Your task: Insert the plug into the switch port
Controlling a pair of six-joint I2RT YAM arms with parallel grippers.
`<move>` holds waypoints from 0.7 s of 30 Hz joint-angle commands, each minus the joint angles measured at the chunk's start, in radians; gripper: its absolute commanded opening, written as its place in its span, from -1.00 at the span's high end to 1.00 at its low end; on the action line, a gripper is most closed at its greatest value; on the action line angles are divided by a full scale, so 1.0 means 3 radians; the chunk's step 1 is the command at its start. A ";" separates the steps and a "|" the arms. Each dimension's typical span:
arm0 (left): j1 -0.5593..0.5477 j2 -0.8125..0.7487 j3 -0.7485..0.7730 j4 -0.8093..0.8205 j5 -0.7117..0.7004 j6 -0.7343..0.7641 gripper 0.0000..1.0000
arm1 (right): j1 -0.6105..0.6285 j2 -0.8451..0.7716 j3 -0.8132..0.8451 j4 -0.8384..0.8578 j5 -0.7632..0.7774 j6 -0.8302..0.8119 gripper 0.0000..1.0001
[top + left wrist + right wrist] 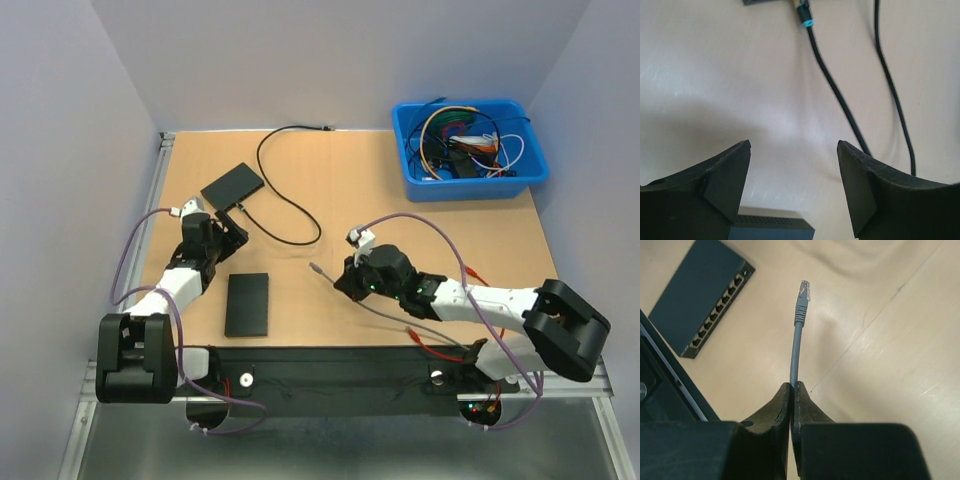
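Right hand (792, 386) pinches the grey cable (797, 340), plug (803, 291) pointing forward.

A blue plastic bin (465, 188) heaped with tangled multicoloured cables (462, 140) sits at the far corner of the tan bench (360, 170), well beyond the right pincer (345, 283) and off to its right, beside pale grey walls (330, 60).

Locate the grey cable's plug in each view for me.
Top external: grey plug mid-table, just left of the right pincer.
Left wrist: not in it.
Right wrist: upper centre, its grey cable pinched in the shut pincer below.
Shared landmark: the near switch, upper left in the right wrist view.
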 commanded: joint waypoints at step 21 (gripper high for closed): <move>-0.0073 0.0022 -0.0585 0.0296 0.0738 -0.0369 -0.66 | 0.0527 0.1338 0.0296 0.1008 -0.0261 0.0441 0.99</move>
